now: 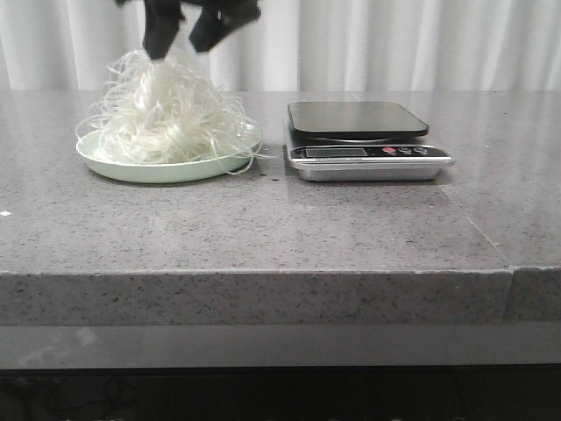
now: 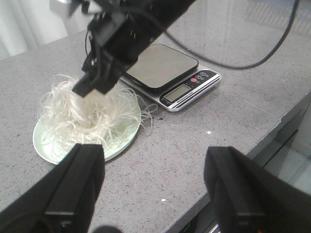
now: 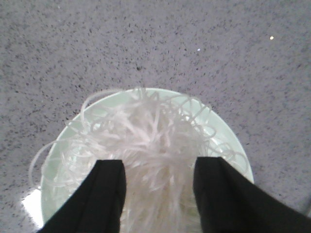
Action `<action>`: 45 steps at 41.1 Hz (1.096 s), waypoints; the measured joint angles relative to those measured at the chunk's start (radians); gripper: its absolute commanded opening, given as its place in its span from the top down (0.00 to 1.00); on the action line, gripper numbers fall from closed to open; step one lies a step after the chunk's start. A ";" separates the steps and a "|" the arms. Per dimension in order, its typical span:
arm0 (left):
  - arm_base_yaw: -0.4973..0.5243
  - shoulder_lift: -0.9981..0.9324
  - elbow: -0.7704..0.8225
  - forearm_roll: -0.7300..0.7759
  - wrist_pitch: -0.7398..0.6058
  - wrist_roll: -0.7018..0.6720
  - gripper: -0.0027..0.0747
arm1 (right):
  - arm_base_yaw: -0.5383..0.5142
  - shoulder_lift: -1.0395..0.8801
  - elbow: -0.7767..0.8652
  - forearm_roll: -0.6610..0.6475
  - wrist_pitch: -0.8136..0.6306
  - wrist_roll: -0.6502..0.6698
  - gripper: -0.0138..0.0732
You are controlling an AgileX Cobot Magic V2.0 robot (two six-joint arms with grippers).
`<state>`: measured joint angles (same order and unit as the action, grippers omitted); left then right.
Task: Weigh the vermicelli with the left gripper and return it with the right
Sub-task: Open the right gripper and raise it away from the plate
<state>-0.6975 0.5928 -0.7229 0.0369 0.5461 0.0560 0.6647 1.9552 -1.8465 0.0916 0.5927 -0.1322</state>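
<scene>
Directly above the heap, the right gripper's [image 1: 187,35] black fingers [image 3: 109,194] stand apart, straddling the top of the fluffy tangle of thin translucent-white vermicelli [image 1: 166,114] without pinching it. That tangle lies piled on the round pale green plate [image 1: 158,169]. Well back from it, the left gripper's [image 2: 155,187] fingers [image 2: 80,182] are spread wide and hold nothing. Just beside the plate, a black-topped silver digital scale [image 1: 364,140] sits on the grey speckled stone surface [image 1: 280,224].

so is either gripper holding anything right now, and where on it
The left gripper is open and holds nothing. The right gripper straddles the top of the vermicelli on the plate, jaws apart; whether it is gripping strands cannot be told.
</scene>
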 measured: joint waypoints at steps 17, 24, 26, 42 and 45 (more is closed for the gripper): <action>0.000 0.000 0.000 0.000 0.000 0.000 0.33 | -0.070 -0.373 0.136 0.000 0.150 0.004 0.35; 0.000 0.000 0.000 0.000 0.000 0.000 0.33 | -0.088 -0.552 0.362 0.000 0.120 0.004 0.35; 0.000 0.000 0.000 0.000 0.000 0.000 0.33 | -0.096 -0.603 0.423 0.000 0.112 0.004 0.35; 0.000 0.000 0.000 0.000 0.000 0.000 0.33 | -0.136 -0.976 0.784 0.000 0.112 0.022 0.35; 0.000 0.000 0.000 0.000 0.000 0.000 0.33 | -0.136 -1.035 0.833 0.000 0.123 0.039 0.35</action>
<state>-0.6975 0.5928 -0.7229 0.0369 0.5461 0.0560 0.5282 0.9198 -1.0139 0.0916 0.7158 -0.0930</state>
